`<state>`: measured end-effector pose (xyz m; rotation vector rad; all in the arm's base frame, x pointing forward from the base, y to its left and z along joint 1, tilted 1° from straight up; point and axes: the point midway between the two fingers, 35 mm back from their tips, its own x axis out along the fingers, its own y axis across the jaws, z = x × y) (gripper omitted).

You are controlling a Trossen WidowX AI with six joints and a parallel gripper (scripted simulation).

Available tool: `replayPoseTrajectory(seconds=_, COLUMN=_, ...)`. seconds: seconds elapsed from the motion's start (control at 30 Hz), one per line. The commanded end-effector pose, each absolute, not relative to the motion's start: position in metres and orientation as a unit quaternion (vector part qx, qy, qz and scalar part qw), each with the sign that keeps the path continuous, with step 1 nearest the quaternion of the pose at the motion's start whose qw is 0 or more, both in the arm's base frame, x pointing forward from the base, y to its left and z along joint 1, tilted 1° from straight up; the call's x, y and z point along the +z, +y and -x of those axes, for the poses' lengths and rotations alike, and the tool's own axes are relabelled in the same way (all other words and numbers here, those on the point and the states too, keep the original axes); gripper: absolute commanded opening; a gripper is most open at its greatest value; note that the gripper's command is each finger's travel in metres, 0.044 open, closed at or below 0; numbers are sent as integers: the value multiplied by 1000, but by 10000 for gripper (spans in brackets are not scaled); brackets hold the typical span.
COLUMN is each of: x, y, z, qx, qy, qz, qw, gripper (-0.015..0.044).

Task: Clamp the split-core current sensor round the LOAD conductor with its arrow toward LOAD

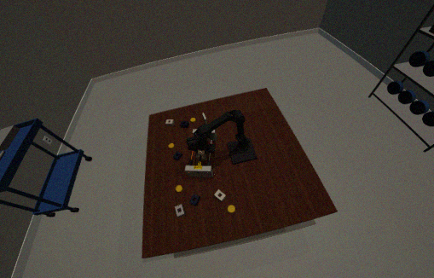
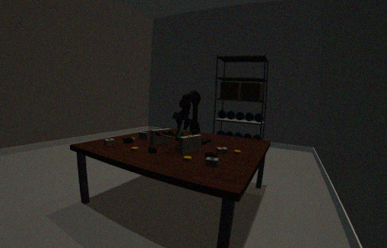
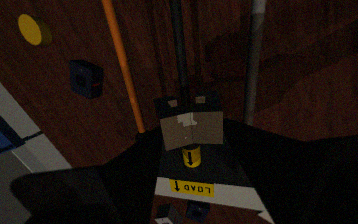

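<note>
The current sensor point(image 3: 192, 131), a tan and black block with a seam and a blurred white mark, is between my gripper's fingers point(image 3: 194, 125) point(image 1: 200, 153); the gripper is shut on it. The black conductor point(image 3: 179, 45) runs between orange point(image 3: 123, 65) and grey point(image 3: 253, 65) ones and passes out of sight at the sensor. A yellow sleeve point(image 3: 191, 156) with an arrow shows just beyond the sensor, in line with this conductor. The yellow LOAD marker point(image 3: 192, 188) point(image 1: 198, 165) is on the end wall point(image 3: 236, 199) point(image 1: 199, 171) point(image 2: 190, 144). Whether the jaws surround the conductor or are latched is hidden.
A second wall point(image 2: 160, 137) stands at the conductors' other end. Yellow discs point(image 1: 179, 188) point(image 3: 31, 30), dark blocks point(image 1: 194, 199) point(image 3: 86, 79) and pale blocks point(image 1: 220, 194) lie around the fixture on the wooden table point(image 1: 277, 183). The arm base point(image 1: 242, 153) is beside it.
</note>
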<state>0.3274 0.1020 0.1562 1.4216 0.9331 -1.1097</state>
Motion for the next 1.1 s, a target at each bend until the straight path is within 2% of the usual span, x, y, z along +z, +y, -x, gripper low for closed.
replayPoseTrajectory(seconds=0.0, x=150, y=101, z=-330, qx=-463, qy=389, qz=-595, qw=529, gripper=0)
replayPoseTrajectory(seconds=1.07, x=139, y=101, z=-331, qx=-465, qy=389, qz=-595, qw=527, gripper=0)
